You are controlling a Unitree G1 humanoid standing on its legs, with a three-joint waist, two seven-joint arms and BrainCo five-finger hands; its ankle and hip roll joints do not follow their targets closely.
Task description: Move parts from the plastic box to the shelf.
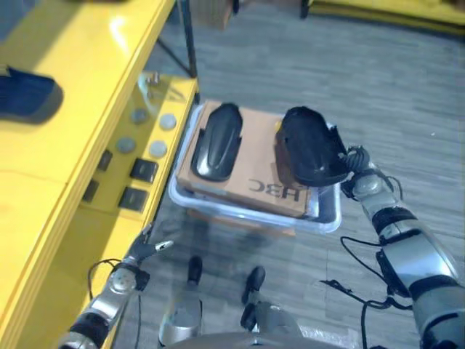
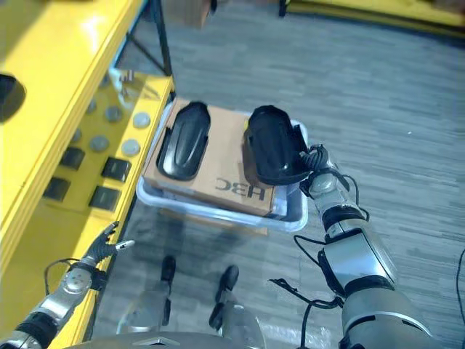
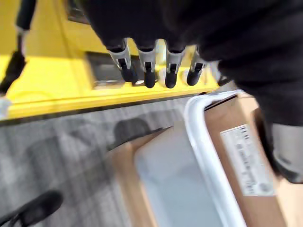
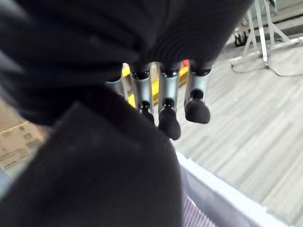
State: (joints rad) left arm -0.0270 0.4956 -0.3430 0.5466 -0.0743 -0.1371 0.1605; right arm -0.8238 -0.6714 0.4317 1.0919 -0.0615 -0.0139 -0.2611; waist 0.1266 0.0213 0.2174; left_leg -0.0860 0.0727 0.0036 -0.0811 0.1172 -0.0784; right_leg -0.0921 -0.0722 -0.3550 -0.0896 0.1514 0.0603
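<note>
Left robot hand [image 1: 149, 248] spread beside yellow shelf [image 1: 65, 182]; right robot hand [image 1: 356, 166] gripping black part [image 1: 311, 147] over plastic box [image 1: 328, 217].

Silver-grey arms end in dark ribbed wrist covers — each hand [image 3: 156, 66] has silver fingers, dark-tipped.

Words on the box
Big dark letters [image 1: 274, 190] are printed on top of the brown box [image 1: 251, 156], upside down from here. A white label [image 3: 246, 158] on its side has print too small to read.
</note>
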